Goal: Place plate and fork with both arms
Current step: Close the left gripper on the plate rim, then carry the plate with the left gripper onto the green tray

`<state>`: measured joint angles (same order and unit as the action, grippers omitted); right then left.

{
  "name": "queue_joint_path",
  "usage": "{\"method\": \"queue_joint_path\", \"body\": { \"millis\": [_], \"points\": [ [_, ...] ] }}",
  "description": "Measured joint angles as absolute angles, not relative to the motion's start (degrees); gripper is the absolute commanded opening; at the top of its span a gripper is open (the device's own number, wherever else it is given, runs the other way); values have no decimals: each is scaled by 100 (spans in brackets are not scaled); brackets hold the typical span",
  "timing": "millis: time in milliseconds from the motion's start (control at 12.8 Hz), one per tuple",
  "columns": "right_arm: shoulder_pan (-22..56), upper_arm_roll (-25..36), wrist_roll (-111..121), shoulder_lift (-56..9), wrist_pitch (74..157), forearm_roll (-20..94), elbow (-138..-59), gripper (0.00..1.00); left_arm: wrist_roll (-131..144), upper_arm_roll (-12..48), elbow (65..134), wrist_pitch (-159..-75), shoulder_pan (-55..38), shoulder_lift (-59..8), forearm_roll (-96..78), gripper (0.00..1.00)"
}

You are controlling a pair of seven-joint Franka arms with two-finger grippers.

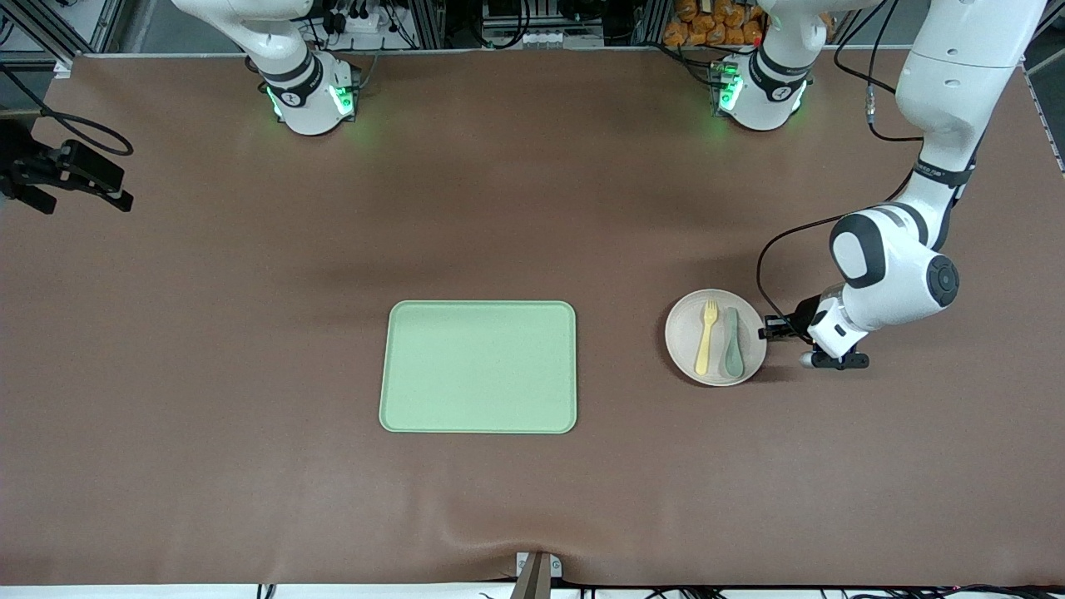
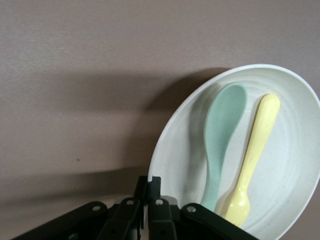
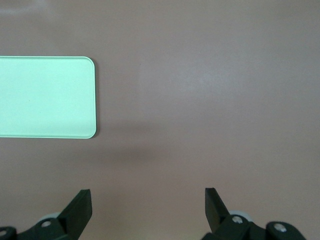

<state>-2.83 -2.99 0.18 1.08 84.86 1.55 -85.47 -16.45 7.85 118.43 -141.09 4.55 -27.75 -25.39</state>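
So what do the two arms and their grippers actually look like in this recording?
Both arms have glossy white rounded shells with black bands at the joints, and their bases glow with green lights. The left arm has a black disc cap on its joint and a black cable looping down to its wrist. The left gripper is black with silver screws. The right gripper is also black, with wedge-shaped jaws.

No text, label, brand, number or sign can be read anywhere. The small dark marks on the arm bases and a faint strip of print on the left arm's [image 1: 944,175] dark band are too small to make out. The plate [image 1: 689,343], fork [image 1: 706,335], spoon [image 1: 732,341], tray [image 1: 478,366] and surface [image 1: 250,333] bear no writing.
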Motion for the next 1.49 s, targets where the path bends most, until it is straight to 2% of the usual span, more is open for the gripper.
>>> {"method": "queue_joint_path", "body": {
  "millis": [471,863,1176,1490],
  "points": [
    [-283,-298,17,108,8486,155,-8548,100,-1648,949,11496,-14063,420,-2849,-2540,0],
    [-293,-289,17,107,8486,155,-8554,100,-1306,1107,10719,-13466,379,-2858,-2585,0],
    [-298,-285,17,107,8487,155,-8558,100,-115,1171,10080,-13329,-220,-2975,-2585,0],
    [-299,-287,17,107,8488,155,-8562,100,1481,1166,9203,-13241,-1138,-3447,-2580,0]
  ]
}}
